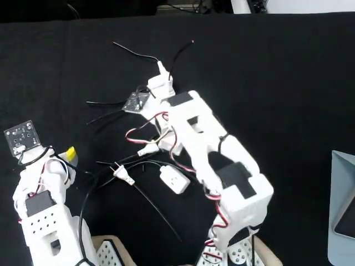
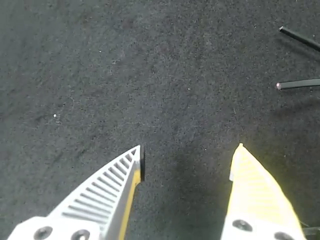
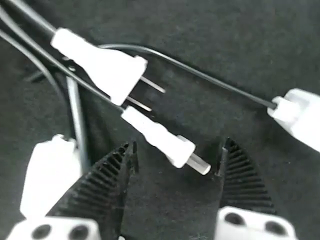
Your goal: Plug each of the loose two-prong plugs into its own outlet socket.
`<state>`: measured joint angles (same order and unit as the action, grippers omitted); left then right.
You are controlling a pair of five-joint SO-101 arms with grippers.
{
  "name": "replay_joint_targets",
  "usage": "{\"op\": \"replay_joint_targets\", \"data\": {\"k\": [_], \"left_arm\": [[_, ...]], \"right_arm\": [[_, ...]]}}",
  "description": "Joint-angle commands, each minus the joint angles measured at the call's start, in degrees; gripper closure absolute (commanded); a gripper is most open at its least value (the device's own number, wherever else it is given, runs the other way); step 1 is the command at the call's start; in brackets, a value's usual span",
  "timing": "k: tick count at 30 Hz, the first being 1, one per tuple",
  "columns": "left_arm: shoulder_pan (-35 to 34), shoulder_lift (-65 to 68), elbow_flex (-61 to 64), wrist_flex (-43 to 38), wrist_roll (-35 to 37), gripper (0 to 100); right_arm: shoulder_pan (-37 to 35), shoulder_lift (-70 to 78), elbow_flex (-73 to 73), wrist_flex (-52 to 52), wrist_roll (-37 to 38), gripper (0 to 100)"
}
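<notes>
High view: a plug [image 1: 148,148] is partly covered by the white links of the right arm [image 1: 211,155]; its prongs are too small to be counted. A grey object [image 1: 344,210] is cut off by the picture's edge and is not identified.

Right wrist view: a white block [image 3: 47,170] is partly hidden behind a finger [image 3: 100,185] of the right gripper [image 3: 179,146]. Its face is not seen, so socket or not cannot be told. A white piece [image 3: 300,115] is cut by the edge. On the slim plug [image 3: 159,136] the metal tip is blurred and the prong count is not resolved.

Left wrist view: two black cords [image 2: 300,83] are cut by the edge.
</notes>
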<state>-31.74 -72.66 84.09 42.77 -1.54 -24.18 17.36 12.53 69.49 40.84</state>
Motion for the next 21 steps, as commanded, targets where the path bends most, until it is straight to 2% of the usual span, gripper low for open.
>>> {"op": "replay_joint_targets", "data": {"k": [1, 3, 7, 12, 21], "left_arm": [[-0.1, -0.8, -1.2, 0.1, -0.5, 71], [-0.1, -0.8, -1.2, 0.1, -0.5, 71], [-0.1, -0.8, -1.2, 0.1, -0.5, 71], [-0.1, -0.8, -1.2, 0.1, -0.5, 71], [0.9, -0.8, -1.1, 0.2, -0.5, 71]], "right_arm": [[2.2, 1.7, -3.3, 0.4, 2.6, 75.6], [2.5, 2.2, -3.4, 0.2, 3.1, 80.7], [2.0, 2.1, -4.1, 0.3, 3.0, 98.2], [2.8, 2.0, -6.6, 3.6, 1.8, 98.8], [6.9, -10.5, -4.9, 6.1, -11.3, 98.7]]}}
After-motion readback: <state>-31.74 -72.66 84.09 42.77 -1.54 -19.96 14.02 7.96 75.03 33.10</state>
